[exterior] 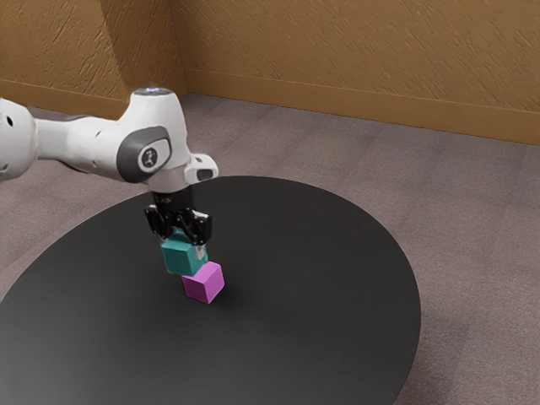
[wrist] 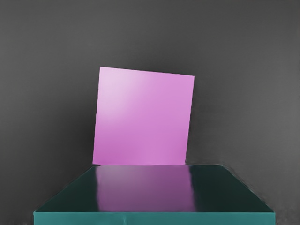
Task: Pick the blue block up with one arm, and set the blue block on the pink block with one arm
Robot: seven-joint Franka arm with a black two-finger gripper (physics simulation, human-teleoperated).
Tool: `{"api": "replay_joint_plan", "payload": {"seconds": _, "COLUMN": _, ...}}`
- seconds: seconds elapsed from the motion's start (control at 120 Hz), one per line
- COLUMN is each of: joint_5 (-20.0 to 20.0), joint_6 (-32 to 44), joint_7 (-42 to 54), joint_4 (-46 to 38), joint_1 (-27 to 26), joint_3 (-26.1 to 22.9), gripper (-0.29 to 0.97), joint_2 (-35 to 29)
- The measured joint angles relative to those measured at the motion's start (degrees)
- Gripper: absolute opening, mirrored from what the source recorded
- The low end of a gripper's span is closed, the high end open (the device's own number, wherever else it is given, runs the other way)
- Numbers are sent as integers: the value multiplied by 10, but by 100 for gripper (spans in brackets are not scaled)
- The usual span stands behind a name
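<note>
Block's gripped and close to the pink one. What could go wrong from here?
1. The teal block in the gripper hangs beside the pink block, not over it; released now, it would likely catch an edge and topple.
2. It looks low; moving sideways could shove the pink block.

Soft even light; faint shadow beside pink block (wrist: 143, 117), pink reflection on teal block (wrist: 154, 192).

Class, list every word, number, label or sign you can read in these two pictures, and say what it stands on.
There is no readable text.
A small round mark on the arm: too small to read.
The blue-green block, pink block and black table carry no markings.
</note>
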Motion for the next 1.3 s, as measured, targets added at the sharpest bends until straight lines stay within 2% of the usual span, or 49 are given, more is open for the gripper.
{"api": "replay_joint_plan", "payload": {"seconds": 0.175, "joint_5": 3, "joint_6": -5, "joint_7": 27, "joint_4": -1, "joint_1": -13, "joint_3": 2, "gripper": 39, "joint_2": 3}}
{"api": "replay_joint_plan", "payload": {"seconds": 0.283, "joint_5": 2, "joint_6": -6, "joint_7": 40, "joint_4": -1, "joint_1": -50, "joint_3": 38, "gripper": 39, "joint_2": 4}}
{"api": "replay_joint_plan", "payload": {"seconds": 0.525, "joint_5": -1, "joint_6": -2, "joint_7": 61, "joint_4": 0, "joint_1": -64, "joint_3": 49, "gripper": 39, "joint_2": 12}}
{"api": "replay_joint_plan", "payload": {"seconds": 0.725, "joint_5": -3, "joint_6": 2, "joint_7": 72, "joint_4": 3, "joint_1": -63, "joint_3": 50, "gripper": 39, "joint_2": 15}}
{"api": "replay_joint_plan", "payload": {"seconds": 1.3, "joint_5": -2, "joint_6": 73, "joint_7": 91, "joint_4": 13, "joint_1": -55, "joint_3": 63, "gripper": 39, "joint_2": 48}}
